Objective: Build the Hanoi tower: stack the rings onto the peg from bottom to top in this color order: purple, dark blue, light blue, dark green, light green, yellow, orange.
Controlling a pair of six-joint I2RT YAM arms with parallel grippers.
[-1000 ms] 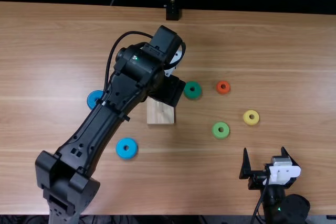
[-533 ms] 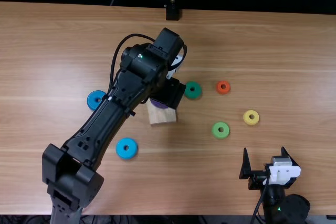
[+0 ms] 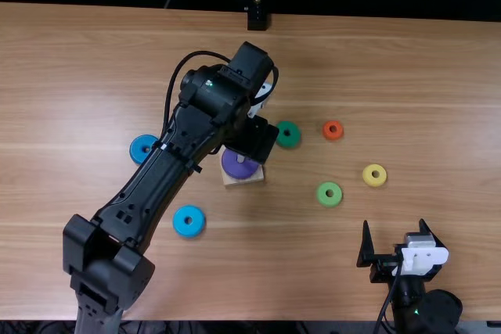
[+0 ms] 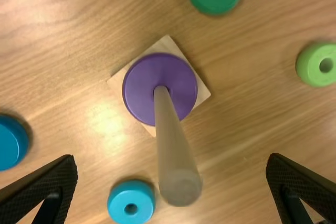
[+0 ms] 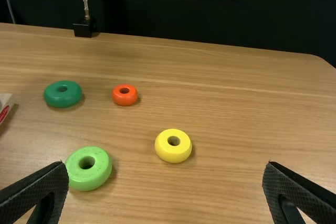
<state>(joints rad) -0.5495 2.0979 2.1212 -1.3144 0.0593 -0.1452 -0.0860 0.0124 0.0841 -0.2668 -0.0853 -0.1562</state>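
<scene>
Purple ring seated, dark blue next in line

The purple ring (image 4: pixel 139 87) is around the peg (image 4: pixel 170 145), low against the square wooden base (image 4: pixel 167 44), so I'd count 1 of 7 rings placed. The left gripper (image 4: pixel 172 159) is above it with its jaws spread wide, 1 on each side of the peg, pinching nothing.

The step in hand looks like coming away cleanly. Lift straight up until the jaws clear the peg's tip; a sideways drift too soon could nudge the peg and drag the base. Then take the dark blue ring (image 3: pixel 138 149), gripped low and evenly across its width, with its hole left free. Line that hole up with the peg, keep the ring level, lower gently and let go only once it is well down. A tilted ring would probably jam.

The light blue ring (image 3: pixel 181 229) lies on the same side of the base. Across from them on the light brown desk (image 3: pixel 438 84) sit the dark green ring (image 3: pixel 290 145), light green ring (image 3: pixel 322 198), yellow ring (image 5: pixel 173 156) and orange ring (image 5: pixel 124 100). The right gripper (image 5: pixel 167 165) has its jaws apart too, holding nothing. Beyond the far edge hangs a black backdrop (image 5: pixel 210 3)
</scene>
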